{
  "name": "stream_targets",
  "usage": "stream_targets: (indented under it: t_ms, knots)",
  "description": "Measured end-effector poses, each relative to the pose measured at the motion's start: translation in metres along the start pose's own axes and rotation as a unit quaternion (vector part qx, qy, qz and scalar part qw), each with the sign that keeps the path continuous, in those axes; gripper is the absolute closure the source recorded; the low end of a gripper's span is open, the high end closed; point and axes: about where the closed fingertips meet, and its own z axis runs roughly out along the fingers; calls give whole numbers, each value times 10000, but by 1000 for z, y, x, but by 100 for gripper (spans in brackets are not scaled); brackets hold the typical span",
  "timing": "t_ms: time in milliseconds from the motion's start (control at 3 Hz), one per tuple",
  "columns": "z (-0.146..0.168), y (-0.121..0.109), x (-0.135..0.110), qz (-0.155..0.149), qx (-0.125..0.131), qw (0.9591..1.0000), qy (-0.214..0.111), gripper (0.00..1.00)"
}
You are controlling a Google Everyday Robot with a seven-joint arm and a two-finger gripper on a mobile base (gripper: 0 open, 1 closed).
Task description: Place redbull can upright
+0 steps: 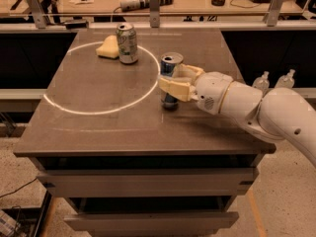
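The redbull can point(170, 68), slim with a blue and silver body and a silver top, stands upright on the dark table point(98, 127), just right of the white circle line. My gripper point(176, 82) reaches in from the right with its cream fingers point(174, 89) closed around the can's middle. The can's base seems to rest on the table top. The white arm point(247, 105) stretches off to the right edge.
A wider white-and-green can point(127, 43) stands upright at the back of the circle, next to a yellow sponge point(108, 48). A white circle point(64, 107) is marked on the table. Two clear bottles point(274, 80) stand beyond the right edge. Benches with tools lie behind.
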Motion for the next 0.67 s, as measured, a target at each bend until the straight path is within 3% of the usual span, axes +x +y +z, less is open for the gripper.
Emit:
stream_targets:
  t_ms: [333, 667]
  knots:
    - [1, 3, 6, 8, -30, 10000, -45, 100]
    - [2, 4, 5, 4, -48, 10000, -43, 82]
